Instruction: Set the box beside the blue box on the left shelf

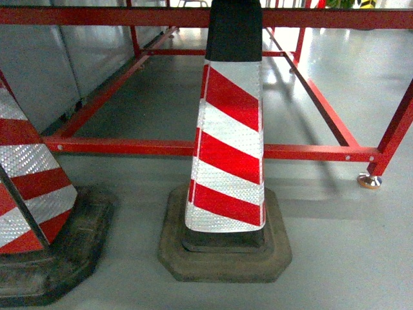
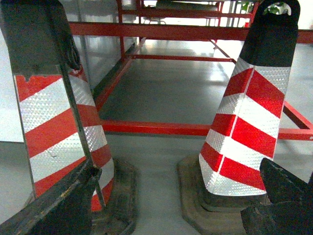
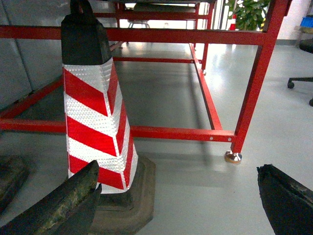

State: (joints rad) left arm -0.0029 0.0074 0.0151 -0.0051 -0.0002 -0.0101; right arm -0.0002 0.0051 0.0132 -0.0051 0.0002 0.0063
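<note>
Before red shelf frame (image 1: 193, 147): two striped cones (image 1: 227, 142), both tools parted.

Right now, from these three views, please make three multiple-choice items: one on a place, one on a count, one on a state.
1. Where does the full traffic cone stand in the head view?
A. In front of the red frame's low bar
B. Inside the frame
C. On a shelf

2. How many cones show in the head view?
A. One
B. Two
C. Four

3. How does the left gripper stand?
A. Shut on a crate
B. Open, holding nothing
C. Shut on a cone

Answers: 1 A, its striped body hides part of the bar. 2 B, a second cone is cut by the left edge. 3 B, the fingers stand wide apart.
</note>
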